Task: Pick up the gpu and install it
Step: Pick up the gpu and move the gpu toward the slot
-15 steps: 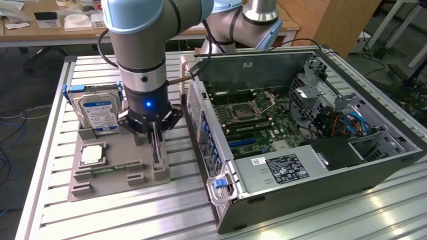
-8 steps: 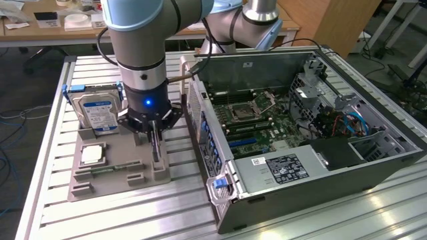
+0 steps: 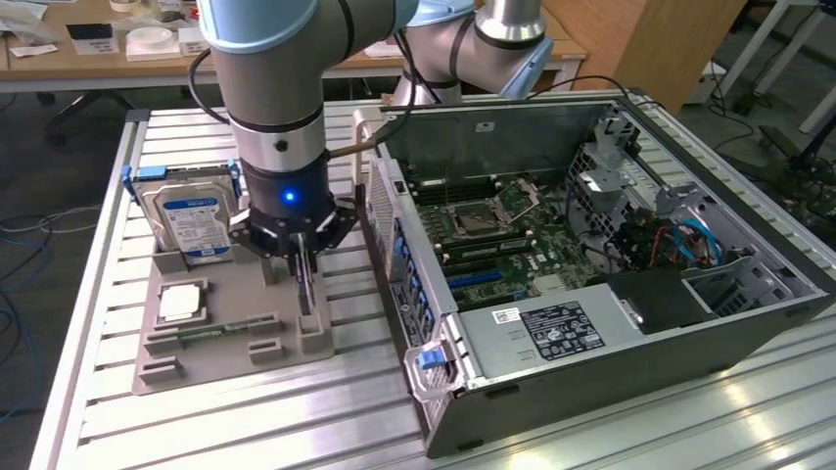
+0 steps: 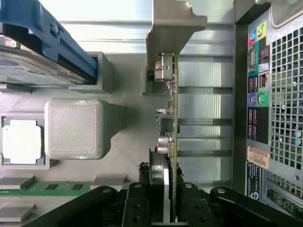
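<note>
Your gripper [image 3: 303, 264] pinches the gpu [image 4: 173, 118], standing on edge in the grey holder [image 3: 215, 367] beneath it. The computer case [image 3: 390, 230] wall is close on one side, and the hard drive [image 3: 190, 220] is near on the other.

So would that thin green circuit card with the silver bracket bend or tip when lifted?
The thin green circuit card looks straight-edged, so probably stiff. Standing on its narrow edge in the grey plastic tray, it would likely tip unsupported. Exposed components suggest fragility.
</note>
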Controlling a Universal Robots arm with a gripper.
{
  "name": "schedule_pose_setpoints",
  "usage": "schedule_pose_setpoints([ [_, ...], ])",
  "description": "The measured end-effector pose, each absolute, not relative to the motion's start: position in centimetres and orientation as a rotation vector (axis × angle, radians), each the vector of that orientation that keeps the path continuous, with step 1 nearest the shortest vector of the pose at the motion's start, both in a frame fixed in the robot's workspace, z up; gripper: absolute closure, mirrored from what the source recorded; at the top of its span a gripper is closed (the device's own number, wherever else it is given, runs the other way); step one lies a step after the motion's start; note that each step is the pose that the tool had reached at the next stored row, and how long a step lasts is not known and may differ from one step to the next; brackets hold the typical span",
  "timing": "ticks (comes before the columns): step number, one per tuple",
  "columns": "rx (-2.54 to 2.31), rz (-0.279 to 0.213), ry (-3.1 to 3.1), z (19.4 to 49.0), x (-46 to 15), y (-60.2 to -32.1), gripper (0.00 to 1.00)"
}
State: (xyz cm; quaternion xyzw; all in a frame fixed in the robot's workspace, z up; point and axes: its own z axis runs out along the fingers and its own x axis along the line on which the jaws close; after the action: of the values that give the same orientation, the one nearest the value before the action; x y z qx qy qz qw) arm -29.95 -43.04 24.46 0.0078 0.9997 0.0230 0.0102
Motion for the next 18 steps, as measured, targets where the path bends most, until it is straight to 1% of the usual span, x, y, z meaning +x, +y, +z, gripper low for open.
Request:
schedule_pose_setpoints([
  [18, 0.024, 0.072, 3.12, 25.05, -29.95, -43.04, 0.72],
])
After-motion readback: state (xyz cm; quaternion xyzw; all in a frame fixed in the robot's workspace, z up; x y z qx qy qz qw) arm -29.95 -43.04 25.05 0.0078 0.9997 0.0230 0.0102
